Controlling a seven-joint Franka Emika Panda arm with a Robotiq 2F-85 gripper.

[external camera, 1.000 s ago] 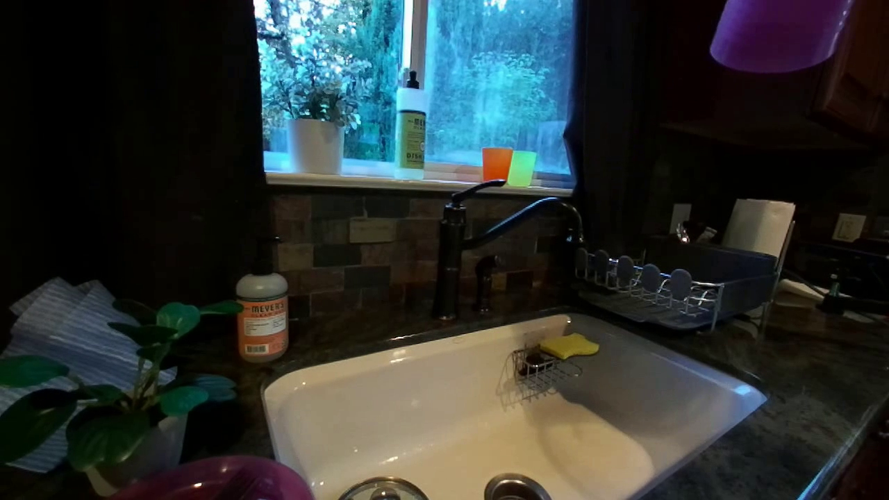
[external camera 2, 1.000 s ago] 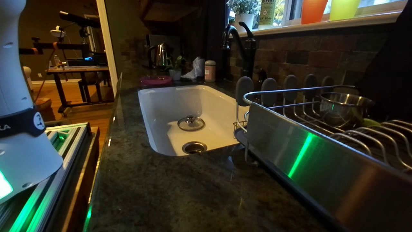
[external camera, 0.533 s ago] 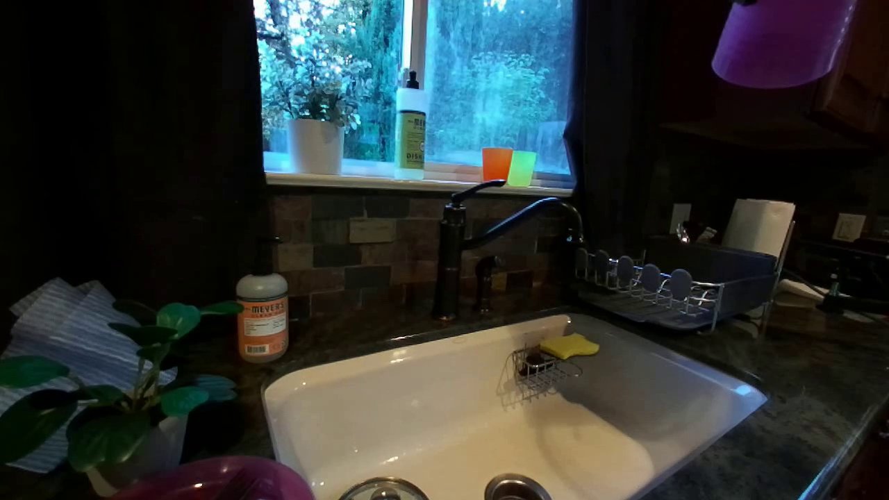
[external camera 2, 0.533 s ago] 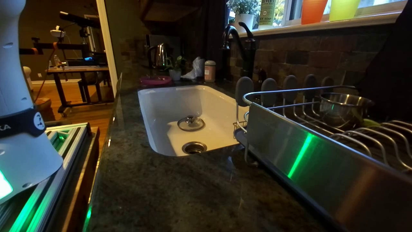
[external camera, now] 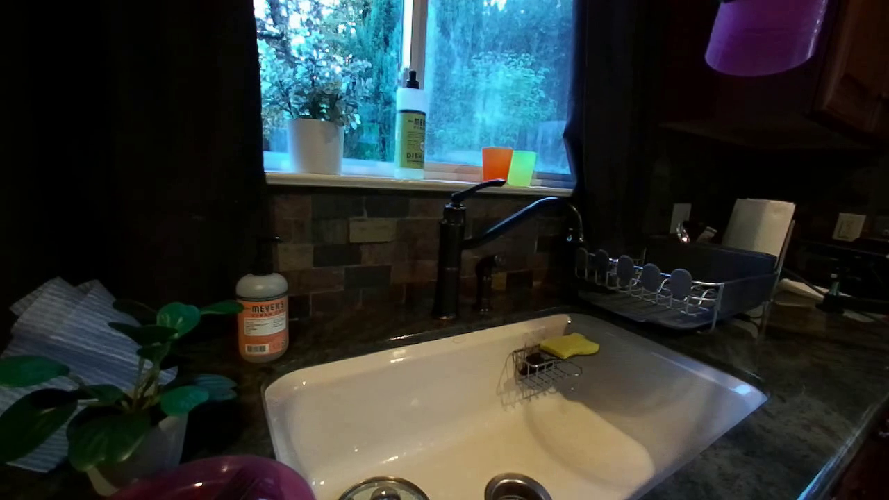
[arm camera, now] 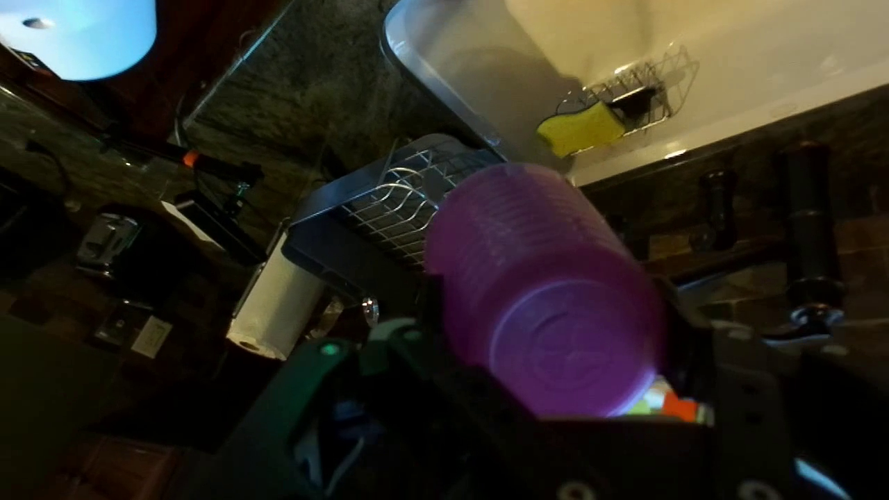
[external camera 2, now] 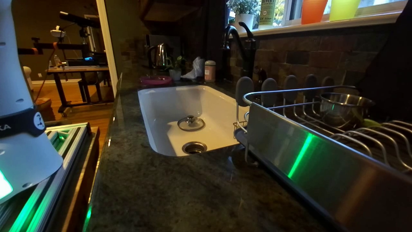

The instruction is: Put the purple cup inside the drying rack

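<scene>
The purple cup (external camera: 764,38) hangs high in the air in an exterior view, well apart from the drying rack (external camera: 746,278) on the bench (external camera: 823,368) and not yet inside it. In the wrist view the gripper (arm camera: 559,312) clamps the cup by opposite sides of its wall, base foremost. The cup looks like thin plastic: probably very light, unlikely to break, but smooth enough to slip and springy under a hard squeeze. A hold toward the likely stiffer base should serve, with moderate pressure until the rack carries it.
</scene>
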